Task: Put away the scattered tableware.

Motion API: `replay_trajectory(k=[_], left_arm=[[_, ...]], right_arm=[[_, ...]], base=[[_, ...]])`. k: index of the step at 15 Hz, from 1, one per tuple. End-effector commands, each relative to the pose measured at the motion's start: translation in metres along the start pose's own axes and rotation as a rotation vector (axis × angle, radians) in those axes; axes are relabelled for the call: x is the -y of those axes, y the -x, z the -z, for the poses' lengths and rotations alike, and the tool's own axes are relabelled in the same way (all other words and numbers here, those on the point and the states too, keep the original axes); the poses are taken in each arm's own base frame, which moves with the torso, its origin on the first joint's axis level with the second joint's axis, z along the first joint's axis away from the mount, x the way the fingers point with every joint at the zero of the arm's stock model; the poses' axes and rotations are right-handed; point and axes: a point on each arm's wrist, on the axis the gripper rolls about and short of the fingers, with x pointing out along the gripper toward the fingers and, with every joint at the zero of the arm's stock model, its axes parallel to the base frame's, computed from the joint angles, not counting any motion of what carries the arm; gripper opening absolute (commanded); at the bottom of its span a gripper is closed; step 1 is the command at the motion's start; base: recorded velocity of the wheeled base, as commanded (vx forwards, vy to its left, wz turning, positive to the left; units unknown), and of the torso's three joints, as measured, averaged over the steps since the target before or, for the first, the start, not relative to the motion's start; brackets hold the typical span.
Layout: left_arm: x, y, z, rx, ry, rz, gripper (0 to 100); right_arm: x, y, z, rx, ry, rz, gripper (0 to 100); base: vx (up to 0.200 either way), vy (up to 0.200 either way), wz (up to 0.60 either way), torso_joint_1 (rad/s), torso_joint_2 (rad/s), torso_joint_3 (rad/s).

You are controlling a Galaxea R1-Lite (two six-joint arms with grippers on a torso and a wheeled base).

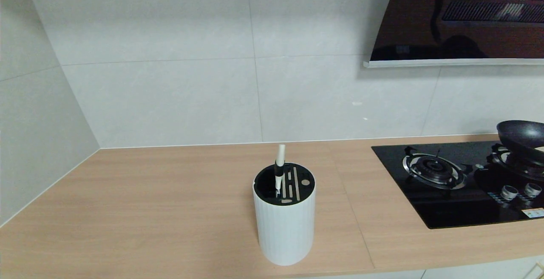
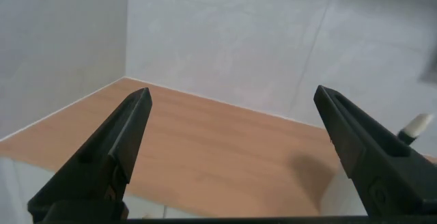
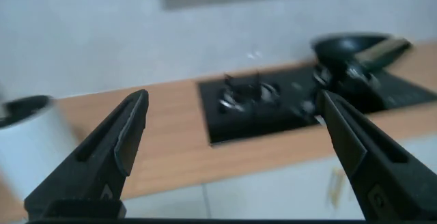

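Note:
A white ribbed cylindrical holder (image 1: 284,223) with a black slotted top stands on the wooden counter (image 1: 148,202), near its front edge. One utensil with a white and black handle (image 1: 279,166) stands upright in a slot of it. In the left wrist view my left gripper (image 2: 232,98) is open with nothing between its fingers, off the counter's front edge; the utensil's white handle tip (image 2: 415,126) peeks past one finger. In the right wrist view my right gripper (image 3: 232,104) is open and empty in front of the counter, with the holder (image 3: 34,138) off to one side.
A black gas hob (image 1: 463,181) is set into the counter at the right, with a dark pan (image 1: 520,136) on its far burner. A dark range hood (image 1: 459,19) hangs above. Tiled walls meet in a corner at the left.

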Motion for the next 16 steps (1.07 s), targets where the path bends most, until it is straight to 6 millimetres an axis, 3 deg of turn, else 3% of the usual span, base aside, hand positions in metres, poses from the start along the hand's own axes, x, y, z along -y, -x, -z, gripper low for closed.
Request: replay_trajectory(k=[1,2,3,4,9,14,16], left_arm=[[0.001,-0.006,0.040,-0.043,-0.073,-0.032,100],[0.001,-0.016,0.078,-0.112,-0.144,-0.027,100],[0.001,-0.017,0.083,-0.121,-0.169,-0.026,100],[0.001,-0.016,0.086,-0.151,-0.134,-0.008,100],[0.005,-0.015,0.088,-0.178,-0.079,0.193,100],[0.007,-0.015,0.091,-0.193,-0.208,0.302,100],[0.007,-0.014,0.091,-0.205,-0.107,0.291,100]], right_arm=[[-0.001,-0.014,0.027,-0.064,0.011,0.012,100],[-0.003,-0.031,0.050,-0.035,0.015,0.004,100],[-0.004,-0.036,0.058,-0.008,0.028,-0.002,100],[-0.005,-0.043,0.069,0.048,0.088,-0.041,100],[-0.009,-0.042,0.082,-0.079,0.101,-0.218,100],[-0.008,-0.042,0.081,-0.078,0.056,-0.212,100],[-0.008,-0.042,0.081,-0.077,0.058,-0.212,100]], base=[[0.000,0.000,0.00,0.000,0.00,0.000],[0.000,0.000,0.00,0.000,0.00,0.000],[0.000,0.000,0.00,0.000,0.00,0.000],[0.000,0.000,0.00,0.000,0.00,0.000],[0.000,0.000,0.00,0.000,0.00,0.000],[0.000,0.000,0.00,0.000,0.00,0.000],[0.000,0.000,0.00,0.000,0.00,0.000]])
